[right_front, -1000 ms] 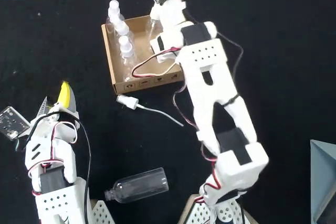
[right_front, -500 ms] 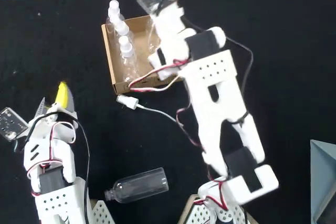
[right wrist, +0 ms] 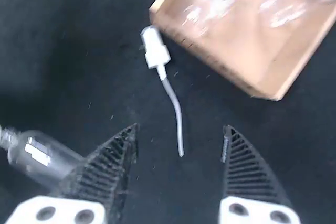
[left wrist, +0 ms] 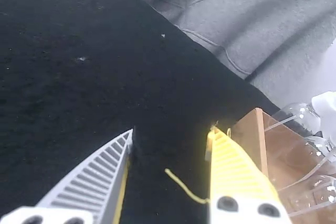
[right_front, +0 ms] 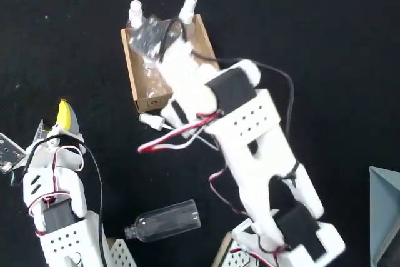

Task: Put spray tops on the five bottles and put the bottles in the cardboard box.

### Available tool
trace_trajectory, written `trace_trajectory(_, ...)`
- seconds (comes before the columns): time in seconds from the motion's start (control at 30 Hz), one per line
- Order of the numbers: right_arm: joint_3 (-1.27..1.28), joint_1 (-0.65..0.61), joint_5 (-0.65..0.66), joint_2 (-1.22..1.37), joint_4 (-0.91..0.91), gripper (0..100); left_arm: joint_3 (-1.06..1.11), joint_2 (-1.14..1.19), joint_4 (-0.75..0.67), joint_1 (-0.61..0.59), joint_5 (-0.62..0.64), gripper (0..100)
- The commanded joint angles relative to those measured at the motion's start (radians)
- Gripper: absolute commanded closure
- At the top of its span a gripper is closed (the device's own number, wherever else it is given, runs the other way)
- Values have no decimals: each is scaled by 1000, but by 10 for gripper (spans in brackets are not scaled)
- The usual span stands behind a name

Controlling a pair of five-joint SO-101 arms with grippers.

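Right tool jaws partly open, holding nothing, over the loose spray top just beside the cardboard box. Left tool jaws also apart, nothing held. One topless bottle lies on the bench.

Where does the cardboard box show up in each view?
High view: cardboard box at the table's far middle, partly under the right arm.
Left wrist view: a box corner just past the yellow finger of the left pincer.
Right wrist view: box beyond the loose spray top, ahead of the right pincer.
Shared landmark: the capped bottles in the box, seen in all three.
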Motion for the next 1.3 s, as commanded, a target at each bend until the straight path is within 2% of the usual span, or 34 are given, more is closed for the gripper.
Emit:
trace_trajectory(0.0,85,-63,34,-120,2,789,15,-15,-5,-8,-8,794)
trace_trajectory(0.2,286,-120,34,-278,-78,789,15,-15,-5,-10,-8,794)
trace_trajectory(0.43,536,-210,34,-418,-212,789,24,-15,-66,-104,-2,795)
trace_trajectory(0.97,825,-442,37,-450,-353,789,24,-15,-71,-116,-3,795)
trace_trajectory(1.27,928,-545,213,-450,-354,789,24,-15,-71,-117,-2,795)
